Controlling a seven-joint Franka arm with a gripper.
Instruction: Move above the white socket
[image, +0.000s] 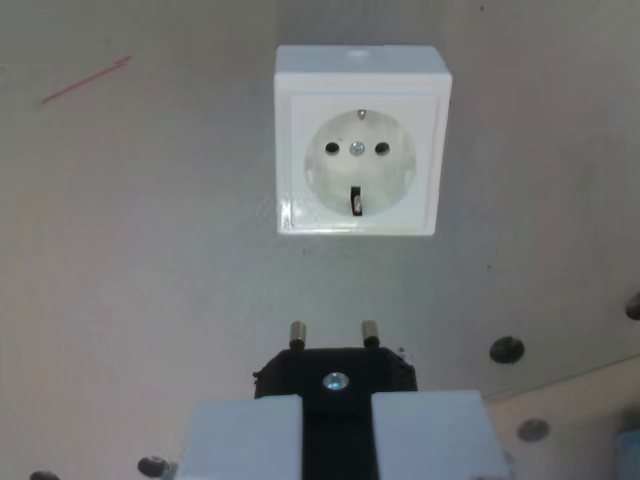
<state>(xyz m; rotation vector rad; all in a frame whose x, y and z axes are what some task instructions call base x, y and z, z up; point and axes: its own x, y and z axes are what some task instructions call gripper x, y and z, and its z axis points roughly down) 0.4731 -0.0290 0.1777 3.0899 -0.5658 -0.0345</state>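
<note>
Unmarked white socket (361, 140), apparently unlabelled

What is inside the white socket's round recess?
Inside the white socket: two pin holes, a centre screw and earth clips top and bottom. Contacts within the holes are hidden. The black plug remains outside.

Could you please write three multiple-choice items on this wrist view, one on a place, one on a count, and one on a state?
1. Where does the white socket lie in the wrist view?
A. upper centre
B. lower left corner
C. right edge

2. How many metal pins show on the black plug?
A. one
B. two
C. four

3. What is the state of the gripper?
A. open and empty
B. shut on the black plug
C. out of view

Answers:
1 A, the socket sits above the middle of the picture.
2 B, two pins stick up from the plug's top.
3 B, the pale fingers flank the plug on both sides.
</note>
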